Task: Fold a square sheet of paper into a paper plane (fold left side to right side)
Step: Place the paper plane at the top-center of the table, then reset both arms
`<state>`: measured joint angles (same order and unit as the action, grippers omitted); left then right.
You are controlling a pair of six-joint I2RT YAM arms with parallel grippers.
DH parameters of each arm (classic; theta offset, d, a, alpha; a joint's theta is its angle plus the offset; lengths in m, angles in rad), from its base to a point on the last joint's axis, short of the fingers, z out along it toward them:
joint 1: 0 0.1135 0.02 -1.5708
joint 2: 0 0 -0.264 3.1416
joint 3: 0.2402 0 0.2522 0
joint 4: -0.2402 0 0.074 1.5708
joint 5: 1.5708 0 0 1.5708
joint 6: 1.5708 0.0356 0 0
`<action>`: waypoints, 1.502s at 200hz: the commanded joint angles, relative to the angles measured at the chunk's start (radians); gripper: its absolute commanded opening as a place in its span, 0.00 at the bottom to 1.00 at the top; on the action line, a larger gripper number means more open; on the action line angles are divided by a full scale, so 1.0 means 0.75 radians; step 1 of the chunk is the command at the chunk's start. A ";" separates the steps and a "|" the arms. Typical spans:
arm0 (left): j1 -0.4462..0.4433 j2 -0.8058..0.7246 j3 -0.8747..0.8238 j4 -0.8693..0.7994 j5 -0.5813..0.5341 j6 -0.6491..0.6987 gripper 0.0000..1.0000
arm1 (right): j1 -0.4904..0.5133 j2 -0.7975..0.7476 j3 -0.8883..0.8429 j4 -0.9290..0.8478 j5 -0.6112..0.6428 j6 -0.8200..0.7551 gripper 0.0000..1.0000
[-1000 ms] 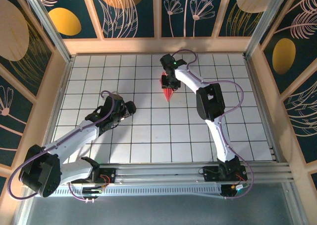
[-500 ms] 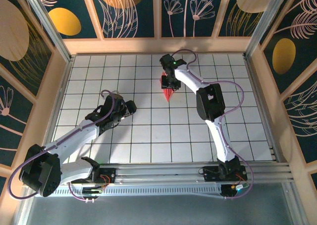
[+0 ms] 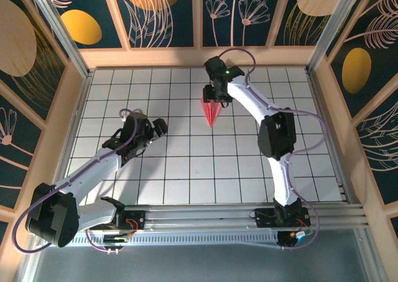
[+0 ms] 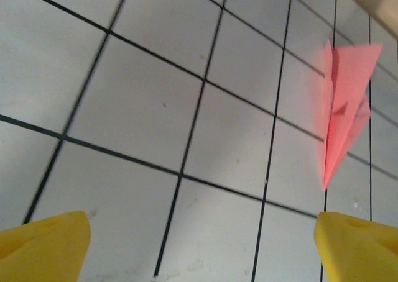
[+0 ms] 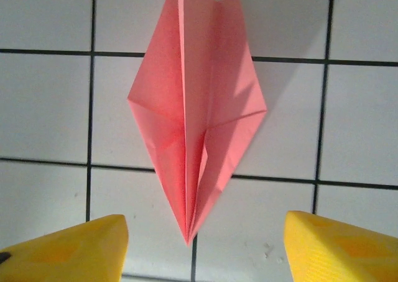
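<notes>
Robot lab cell for sure: 2 arms bolted to an aluminium rail, gridded table (floral walls around).

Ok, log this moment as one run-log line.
paper plane: folded, lying on tiled table, ungripped | left pincer: open, empty, clear of plane | right pincer: open, empty, over plane

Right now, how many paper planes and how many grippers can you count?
Pink paper plane: 1
Grippers: 2, the left gripper and the right gripper
Total: 3
</notes>
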<state>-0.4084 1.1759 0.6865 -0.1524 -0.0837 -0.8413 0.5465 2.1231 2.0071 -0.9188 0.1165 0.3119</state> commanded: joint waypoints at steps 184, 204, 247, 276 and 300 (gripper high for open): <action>0.146 -0.188 -0.003 0.185 -0.606 0.363 0.99 | -0.703 -1.305 -1.874 1.497 0.028 -0.268 0.99; 0.146 -0.214 -0.020 0.185 -0.623 0.379 0.99 | -0.753 -1.309 -1.990 1.651 -0.024 -0.299 0.99; 0.147 -0.225 -0.121 0.301 -0.734 0.531 0.99 | -0.802 -1.206 -2.288 2.228 -0.102 -0.369 0.99; 0.148 -0.168 -0.189 0.419 -0.819 0.676 0.99 | -0.805 -1.038 -2.316 2.480 -0.153 -0.364 0.99; 0.168 -0.101 -0.226 0.518 -0.831 0.744 0.99 | -0.806 -0.932 -2.331 2.731 -0.210 -0.378 0.99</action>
<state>-0.2993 1.0611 0.5476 0.1081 -0.6521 -0.3870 -0.0528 1.3689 0.2718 0.8005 0.0143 0.0528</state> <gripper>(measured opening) 0.988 0.992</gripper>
